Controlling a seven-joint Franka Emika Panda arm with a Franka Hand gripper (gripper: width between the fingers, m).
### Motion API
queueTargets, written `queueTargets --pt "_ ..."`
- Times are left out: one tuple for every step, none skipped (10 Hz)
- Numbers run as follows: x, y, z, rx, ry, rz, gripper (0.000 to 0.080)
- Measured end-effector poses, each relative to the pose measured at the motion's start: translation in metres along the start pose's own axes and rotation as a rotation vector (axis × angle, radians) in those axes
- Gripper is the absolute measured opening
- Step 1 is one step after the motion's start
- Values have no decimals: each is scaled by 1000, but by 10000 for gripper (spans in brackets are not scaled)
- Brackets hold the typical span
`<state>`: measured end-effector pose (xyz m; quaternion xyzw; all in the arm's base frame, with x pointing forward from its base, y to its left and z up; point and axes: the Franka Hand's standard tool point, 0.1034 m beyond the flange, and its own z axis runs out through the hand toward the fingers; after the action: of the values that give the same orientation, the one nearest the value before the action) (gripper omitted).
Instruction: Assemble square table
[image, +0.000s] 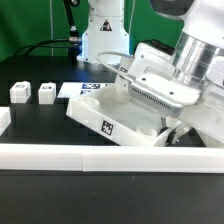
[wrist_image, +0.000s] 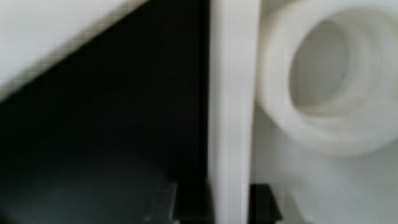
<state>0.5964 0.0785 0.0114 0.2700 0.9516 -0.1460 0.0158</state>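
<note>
The white square tabletop is tipped at a slant, its black-and-white tag on the rim facing the camera. My gripper is shut on the tabletop's far rim at the exterior view's right. In the wrist view the thin white rim runs straight between my dark fingers, and my gripper clamps it. A round corner socket sits right beside the rim. Two small white legs stand on the black table at the exterior view's left.
The long low white border rail runs along the front, close under the tabletop's lower edge. The marker board lies flat behind the tabletop. The robot's white base stands at the back.
</note>
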Motion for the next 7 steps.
queueTargets --pt "1 -2 2 3 4 -64 63" --pt "1 -2 2 2 6 -111 63" --pt "3 -3 2 0 11 -173 63" --pt "4 -3 3 -3 16 -234 63" --pt "5 -3 3 -6 20 -278 63" --pt "5 -3 3 -6 22 -308 63" --pt "6 -2 2 -16 29 -480 63"
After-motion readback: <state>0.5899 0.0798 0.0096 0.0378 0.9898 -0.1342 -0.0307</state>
